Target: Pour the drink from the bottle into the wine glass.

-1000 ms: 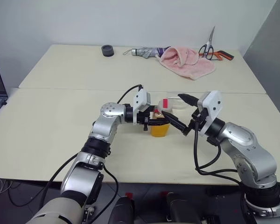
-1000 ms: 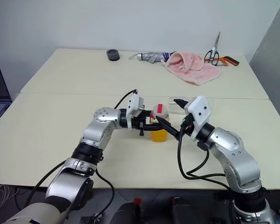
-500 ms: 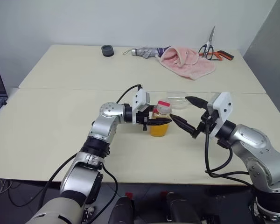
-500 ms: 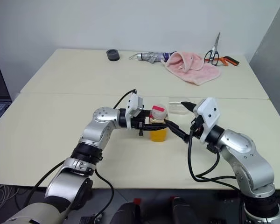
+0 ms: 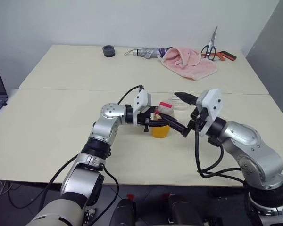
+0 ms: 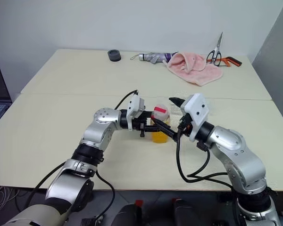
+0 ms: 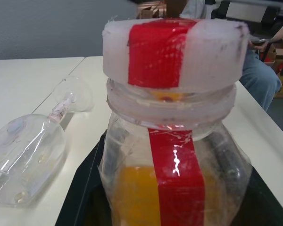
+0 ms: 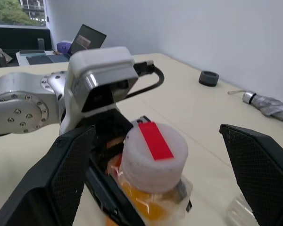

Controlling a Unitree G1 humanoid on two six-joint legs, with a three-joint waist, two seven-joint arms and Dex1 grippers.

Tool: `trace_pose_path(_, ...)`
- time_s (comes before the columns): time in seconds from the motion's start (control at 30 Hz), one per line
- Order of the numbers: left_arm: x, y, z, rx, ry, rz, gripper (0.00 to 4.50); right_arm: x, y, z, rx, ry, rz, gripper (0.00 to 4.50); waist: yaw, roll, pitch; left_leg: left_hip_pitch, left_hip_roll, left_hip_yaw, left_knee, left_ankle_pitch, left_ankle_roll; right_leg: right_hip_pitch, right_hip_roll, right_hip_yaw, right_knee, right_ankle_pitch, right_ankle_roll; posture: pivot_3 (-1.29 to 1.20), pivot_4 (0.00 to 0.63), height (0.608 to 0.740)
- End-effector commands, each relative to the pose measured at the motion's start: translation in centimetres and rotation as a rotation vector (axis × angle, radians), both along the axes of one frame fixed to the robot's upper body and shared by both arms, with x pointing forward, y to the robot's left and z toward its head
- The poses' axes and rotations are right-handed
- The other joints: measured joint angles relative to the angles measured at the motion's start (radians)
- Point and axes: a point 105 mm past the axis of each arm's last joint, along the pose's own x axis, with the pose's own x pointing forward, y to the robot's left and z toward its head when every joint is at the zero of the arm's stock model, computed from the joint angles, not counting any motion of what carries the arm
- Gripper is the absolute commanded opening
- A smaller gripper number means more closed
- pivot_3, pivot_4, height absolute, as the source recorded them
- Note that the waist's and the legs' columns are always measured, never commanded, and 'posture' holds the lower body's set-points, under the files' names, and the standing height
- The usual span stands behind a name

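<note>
Beige table (image 5: 61,122), left end effector (image 5: 161,123) clamped on bottle (image 5: 161,123) (cap on), right end effector (image 5: 179,114) spread wide.

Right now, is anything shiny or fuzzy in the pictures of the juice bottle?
Left wrist view: a white glare streak shines on the red label stripe of the small clear plastic bottle; the clear stemmed wine glass lying on its side behind looks soft. Right wrist view: the open right gripper fingers loom huge and a bit fuzzy beside the white cap.
</note>
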Motion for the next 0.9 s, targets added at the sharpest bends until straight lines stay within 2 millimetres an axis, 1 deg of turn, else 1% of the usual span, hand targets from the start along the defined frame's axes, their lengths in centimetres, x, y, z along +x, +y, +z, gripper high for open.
trace_pose_path(0.03, 0.0, -0.4, 1.5, -0.015, -0.057, -0.019, 1.79, 0.1, 0.6, 0.8, 0.001, -0.065, -0.005, 4.50, 0.000, 0.000, 0.000, 0.000, 0.000, 0.000, 0.000, 0.000, 0.000, 0.000, 0.000, 0.000, 0.000, 0.000, 0.000, 0.00, 0.150, 0.740)
trace_pose_path(0.17, 0.0, -0.4, 1.5, -0.015, -0.058, -0.020, 1.79, 0.7, 0.6, 0.7, -0.003, -0.074, -0.029, 4.50, 0.000, 0.000, 0.000, 0.000, 0.000, 0.000, 0.000, 0.000, 0.000, 0.000, 0.000, 0.000, 0.000, 0.000, 0.000, 0.00, 0.150, 0.740)
trace_pose_path(0.33, -0.1, -0.4, 1.5, -0.015, -0.058, -0.020, 1.79, 1.1, 0.1, 0.6, 0.001, -0.078, -0.061, 4.50, 0.000, 0.000, 0.000, 0.000, 0.000, 0.000, 0.000, 0.000, 0.000, 0.000, 0.000, 0.000, 0.000, 0.000, 0.000, 0.00, 0.150, 0.740)
trace_pose_path(0.7, -0.2, -0.4, 1.4, -0.016, -0.056, -0.022, 1.79, 1.3, -1.2, 0.3, 0.010, -0.057, -0.100, 4.50, 0.000, 0.000, 0.000, 0.000, 0.000, 0.000, 0.000, 0.000, 0.000, 0.000, 0.000, 0.000, 0.000, 0.000, 0.000, 0.00, 0.150, 0.740)
trace_pose_path(0.9, -0.1, -0.3, 1.5, -0.013, -0.057, -0.022, 1.79, 1.2, -1.6, 0.2, 0.009, -0.048, -0.104, 4.50, 0.000, 0.000, 0.000, 0.000, 0.000, 0.000, 0.000, 0.000, 0.000, 0.000, 0.000, 0.000, 0.000, 0.000, 0.000, 0.00, 0.150, 0.740)
